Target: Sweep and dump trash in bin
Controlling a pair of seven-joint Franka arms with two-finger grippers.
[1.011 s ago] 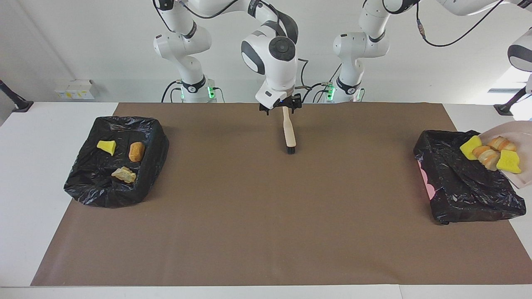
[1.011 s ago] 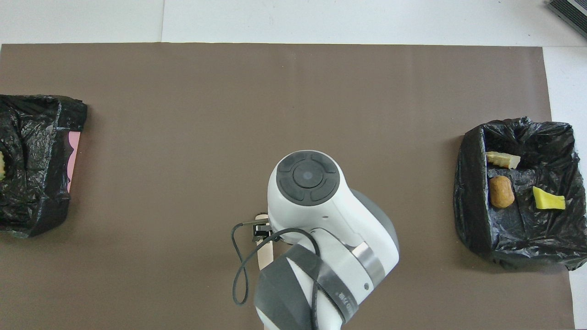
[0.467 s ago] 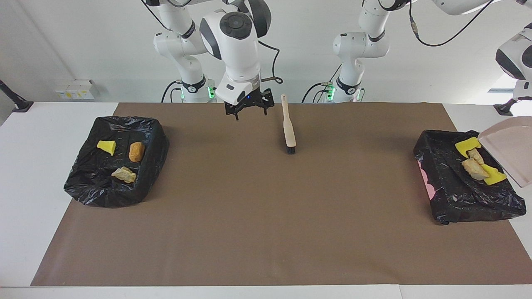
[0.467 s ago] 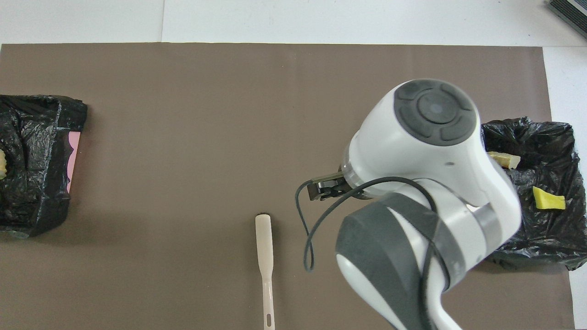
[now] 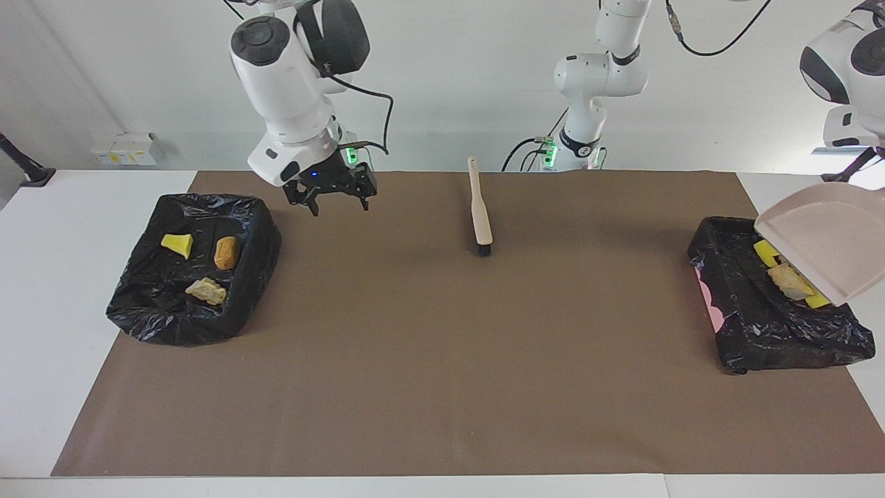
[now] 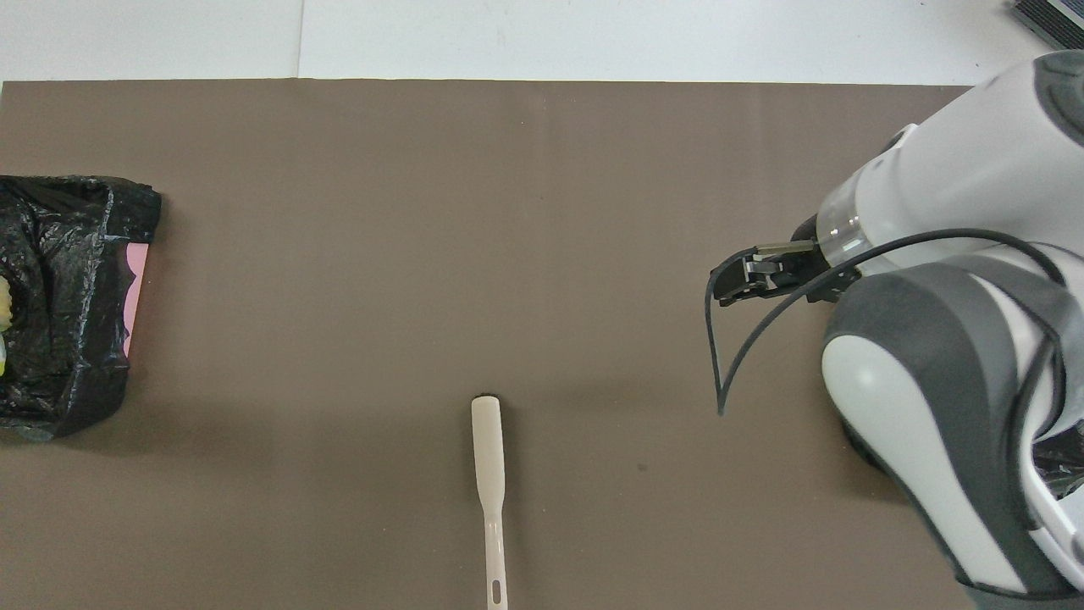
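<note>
- Brown mat [image 5: 442, 360] covers most of a white table [image 5: 41, 311]; plain white wall up by the arm bases.
- Brush [image 5: 480, 214] lies flat on the mat, mid-table, bristles pointing away from the robots.
- Right gripper [image 5: 330, 199] hangs empty over the mat beside the bin [image 5: 193, 266] at the right arm's end, fingers apart.
- Facing view only: that bin holds three bits of trash [image 5: 200, 263]; at the left arm's end a dustpan [image 5: 826, 242] tilts over the second bin [image 5: 774, 304], more trash [image 5: 788, 277] under its lip.
- Left gripper is out of frame in both views; closed, on what I can't tell.
- Overhead view: the right arm hides its bin.
</note>
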